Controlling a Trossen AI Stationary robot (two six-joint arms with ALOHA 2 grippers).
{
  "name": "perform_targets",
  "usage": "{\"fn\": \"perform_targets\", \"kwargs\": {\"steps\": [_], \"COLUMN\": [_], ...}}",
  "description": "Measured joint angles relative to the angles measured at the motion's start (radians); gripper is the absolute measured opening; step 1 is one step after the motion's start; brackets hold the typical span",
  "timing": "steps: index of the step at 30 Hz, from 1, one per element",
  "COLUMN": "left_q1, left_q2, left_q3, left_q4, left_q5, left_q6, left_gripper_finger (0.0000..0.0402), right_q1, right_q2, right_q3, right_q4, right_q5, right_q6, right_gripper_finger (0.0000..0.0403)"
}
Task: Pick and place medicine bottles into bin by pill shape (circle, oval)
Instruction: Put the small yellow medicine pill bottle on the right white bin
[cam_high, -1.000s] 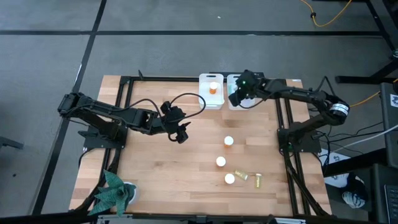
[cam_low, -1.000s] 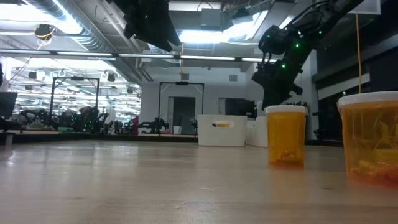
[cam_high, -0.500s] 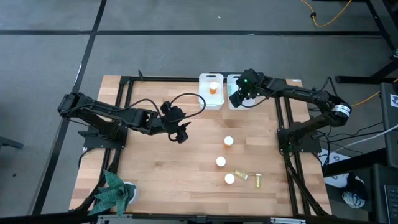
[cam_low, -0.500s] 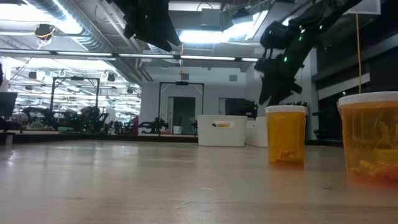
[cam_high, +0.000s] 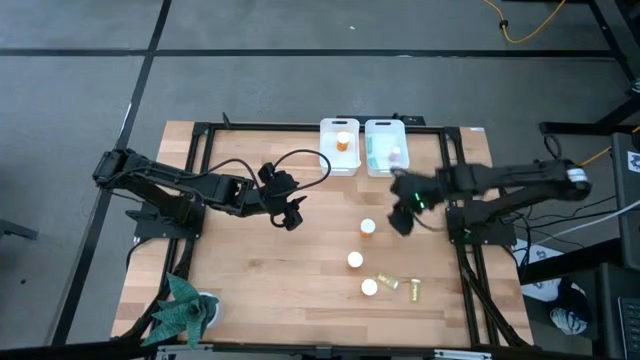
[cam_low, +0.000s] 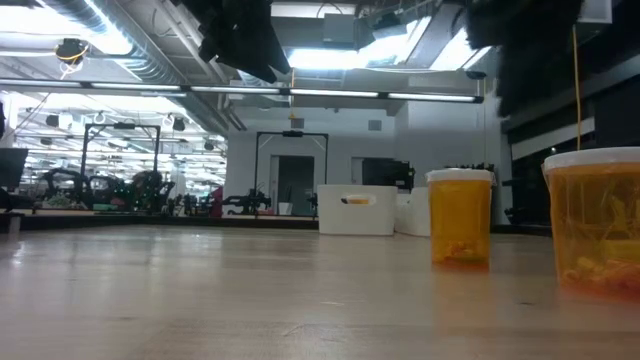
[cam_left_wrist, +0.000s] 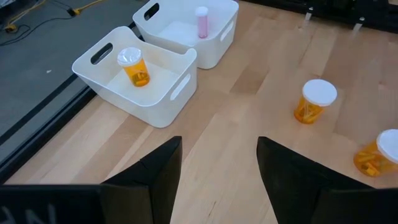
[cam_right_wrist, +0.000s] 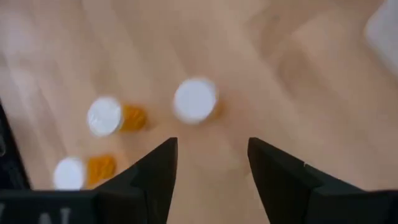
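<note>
The left arm lies stretched across the left half of the high view, and its left gripper (cam_high: 292, 217) sits near the frame's centre, left of middle. Its own wrist view shows the two dark fingers (cam_left_wrist: 155, 180) parted with nothing between them. The right arm reaches in from the right edge, the right gripper (cam_high: 402, 218) right of centre, its fingers (cam_right_wrist: 153, 173) about half open and empty.
</note>
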Motion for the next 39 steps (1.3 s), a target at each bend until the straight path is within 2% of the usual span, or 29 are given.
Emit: {"fn": "perform_targets", "kwargs": {"steps": [4,7,13,16,21,27,33,39], "left_q1": [0.000,0.000,0.000,0.000,0.000,0.000,0.000,0.000], "left_q2": [0.000,0.000,0.000,0.000,0.000,0.000,0.000,0.000], "left_q3": [0.000,0.000,0.000,0.000,0.000,0.000,0.000,0.000], "left_q4": [0.000,0.000,0.000,0.000,0.000,0.000,0.000,0.000], "left_q5": [0.000,0.000,0.000,0.000,0.000,0.000,0.000,0.000], "left_q6": [0.000,0.000,0.000,0.000,0.000,0.000,0.000,0.000], "left_gripper_finger": [0.0199,0.0199,0.0199,0.0199,0.0199,0.0199,0.0199,0.0199], "right_q1": [0.243,0.387,0.580,0.645,0.696,0.698,0.698,0.698], "right_q2": [0.008,0.040,0.146,0.222,0.352,0.457,0.490,0.513], "right_q3": [0.000,0.000,0.000,0.000,0.000,0.000,0.000,0.000], "right_q4": [-0.056,-0.082,-0.105,-0.102,-0.058,-0.004,0.089,0.084], "right_q5": [0.127,0.144,-0.011,-0.051,-0.092,-0.130,-0.131,-0.172], "right_q6": [0.253,0.437,0.754,0.836,0.908,0.960,0.965,1.036], "right_gripper_finger": [0.0186,0.0178,0.0168,0.0167,0.0167,0.0172,0.0188,0.0190]}}
